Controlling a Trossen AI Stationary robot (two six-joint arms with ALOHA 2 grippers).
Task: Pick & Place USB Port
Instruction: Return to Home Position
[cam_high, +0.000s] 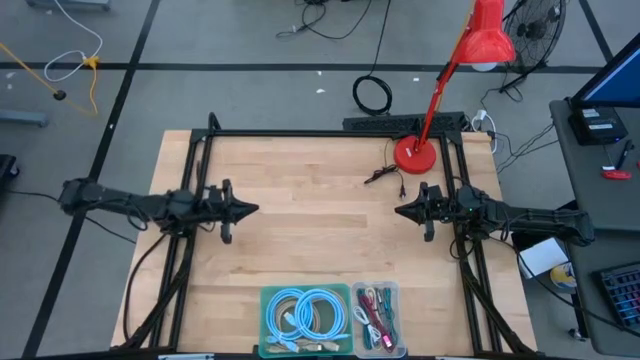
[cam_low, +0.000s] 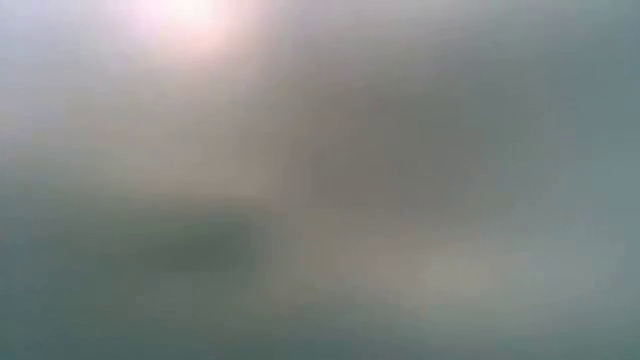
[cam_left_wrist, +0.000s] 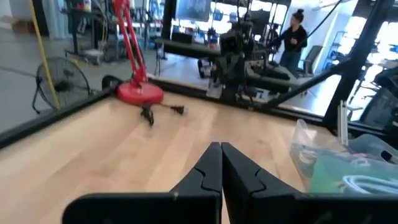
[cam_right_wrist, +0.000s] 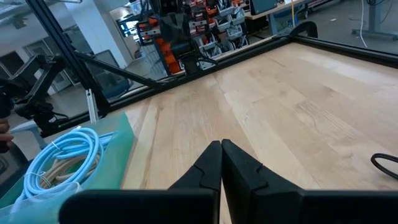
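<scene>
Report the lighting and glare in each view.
High view: even light; left gripper, right gripper and table plainly lit. Low view: grey haze, glare patch upper left, nothing identifiable. Left wrist view: strong backlight from the windows at upper right, the rest of the background still clear. Right wrist view: evenly lit, no glare.

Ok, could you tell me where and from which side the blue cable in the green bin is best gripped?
Probably across the bunched strands where the two loops of the blue cable meet, coming straight down from above: it lies coiled flat, and the green bin walls off any sideways approach.
</scene>
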